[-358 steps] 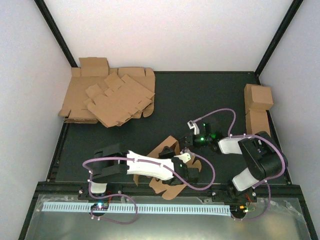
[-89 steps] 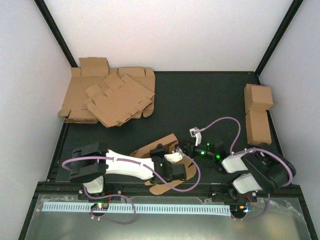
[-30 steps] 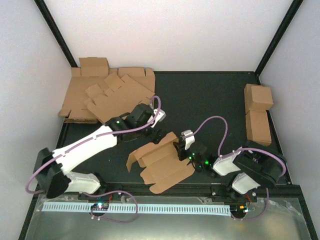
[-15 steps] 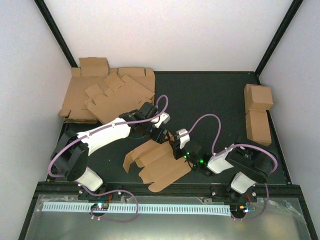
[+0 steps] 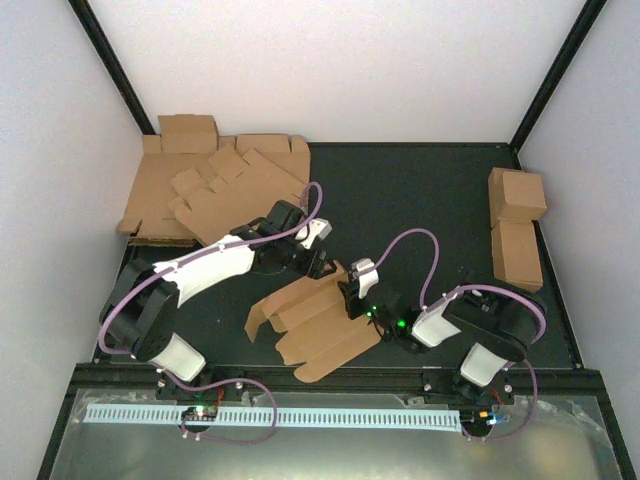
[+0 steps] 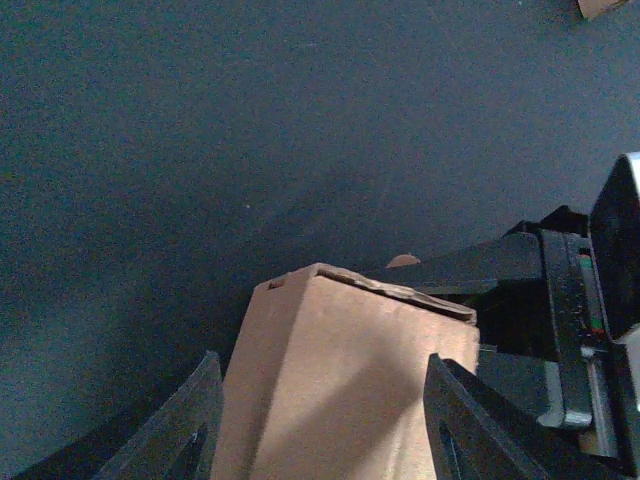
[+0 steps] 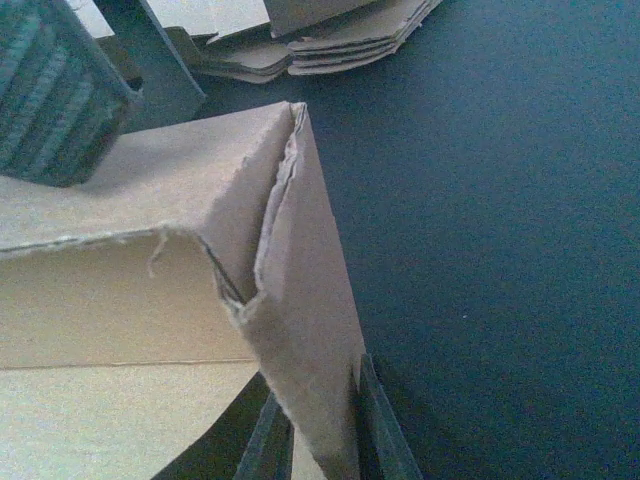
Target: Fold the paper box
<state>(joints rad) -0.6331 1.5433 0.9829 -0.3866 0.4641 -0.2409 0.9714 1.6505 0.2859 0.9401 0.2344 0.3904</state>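
Lab-style robot test cell: plain white walls and black frame posts enclose a black table, flat cardboard blanks stacked beyond the left gripper.

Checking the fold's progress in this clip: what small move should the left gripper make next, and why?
Probably close the left gripper on the raised wall of the paper box. Its fingers straddle that wall without clearly clamping it, while the right gripper pinches another flap, so both arms could then fold together.
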